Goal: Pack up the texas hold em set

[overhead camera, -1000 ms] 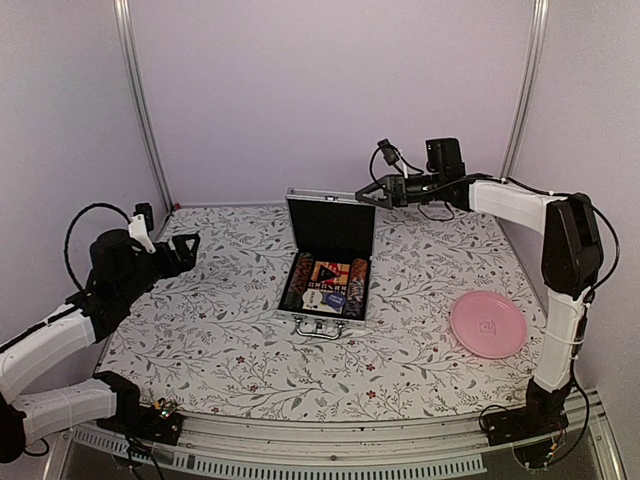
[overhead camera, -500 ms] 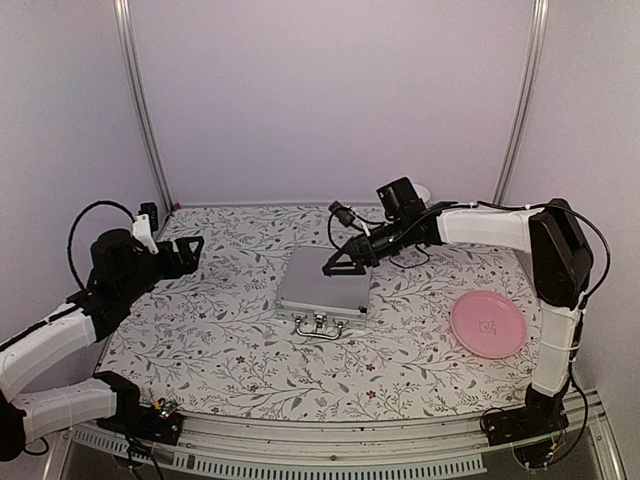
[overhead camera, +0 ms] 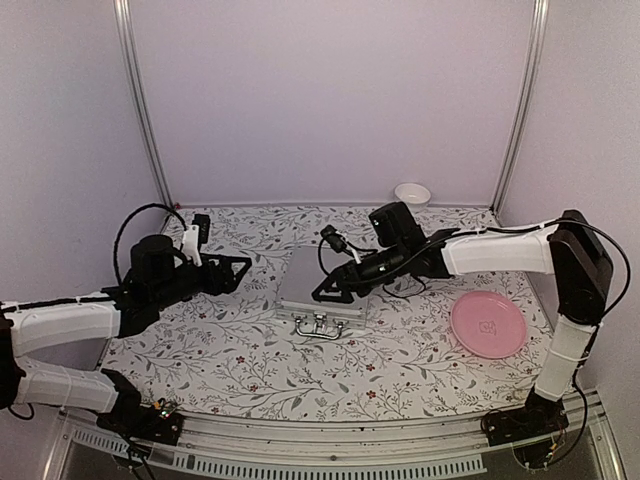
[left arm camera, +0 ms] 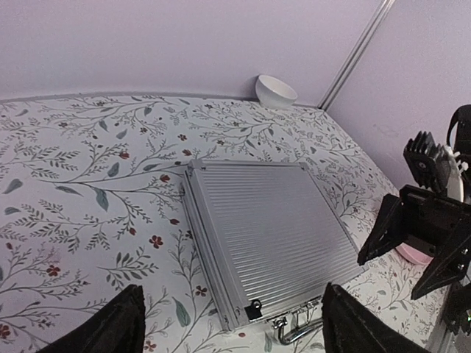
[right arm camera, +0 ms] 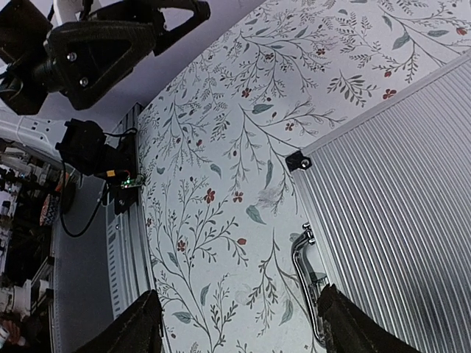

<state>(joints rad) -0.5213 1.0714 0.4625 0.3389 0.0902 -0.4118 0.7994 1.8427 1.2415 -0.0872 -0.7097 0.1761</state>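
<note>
- The silver ribbed aluminium case point(overhead camera: 322, 290) of the hold 'em set lies flat in the middle of the floral-patterned bench point(overhead camera: 230, 350), lid down and metal handle point(overhead camera: 320, 325) facing the arms.
- Packing looks all but finished. No chips, cards or markers show loose on the bench, so they are presumably inside the case, out of sight.
- The right pincer point(overhead camera: 335, 285) hangs over the lid's right front part with its fingers spread, gripping nothing. Whether it touches the metal cannot be told.
- The left pincer point(overhead camera: 235, 270) points at the case from the left, near it but apart, and is also wide open and empty.
- The likely step in hand is securing the lid. A silver latch point(left arm camera: 254, 309) sits at the front edge beside the handle; whether it is fastened cannot be read.
- The next move would call for a fingertip brought low to that front edge, with the other arm steadying the light case so it does not slide.
- The round pink plate point(overhead camera: 470, 335) lies well to the right and shows only a faint centre mark.
- The small white bowl point(overhead camera: 412, 193) stands at the far edge, its interior hidden.
</note>
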